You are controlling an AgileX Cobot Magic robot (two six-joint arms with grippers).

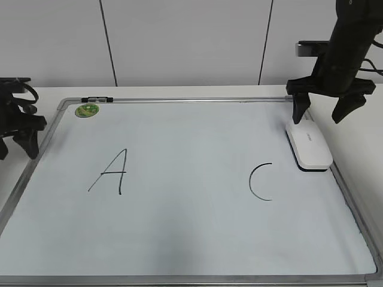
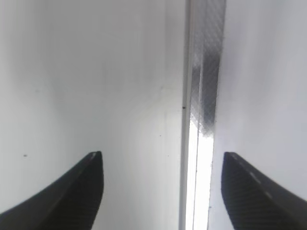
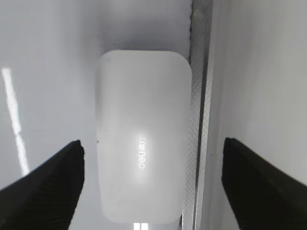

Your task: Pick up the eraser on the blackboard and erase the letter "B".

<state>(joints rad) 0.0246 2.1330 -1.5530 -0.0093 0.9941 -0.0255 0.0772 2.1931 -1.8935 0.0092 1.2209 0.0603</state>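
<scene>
Erasing looks to be over: on the blackboard (image 1: 179, 239) only a letter A (image 1: 112, 172) on the left and a letter C (image 1: 261, 182) on the right can be seen, with bare white surface between them where a "B" would be expected. No such letter shows in any view.

The eraser (image 1: 308, 145) lies flat at the right edge of the board, its long side just beside the metal frame, slightly farther back than the C. The right gripper (image 1: 323, 110) hangs above the eraser's far end with its jaws spread wide. In the right wrist view the eraser (image 3: 142, 136) sits between the two dark fingers (image 3: 48, 184) without touching either, so nothing is held.

The left gripper (image 1: 17, 140) rests at the board's left edge, well apart from the eraser, also spread wide and empty; its wrist view shows only the frame rail (image 2: 201, 110) between its fingers. A green magnet (image 1: 87, 110) sits at the far left corner.

Judged from this, the step in hand is releasing the eraser. The next move probably calls only for lifting the right arm straight up without nudging the eraser.
</scene>
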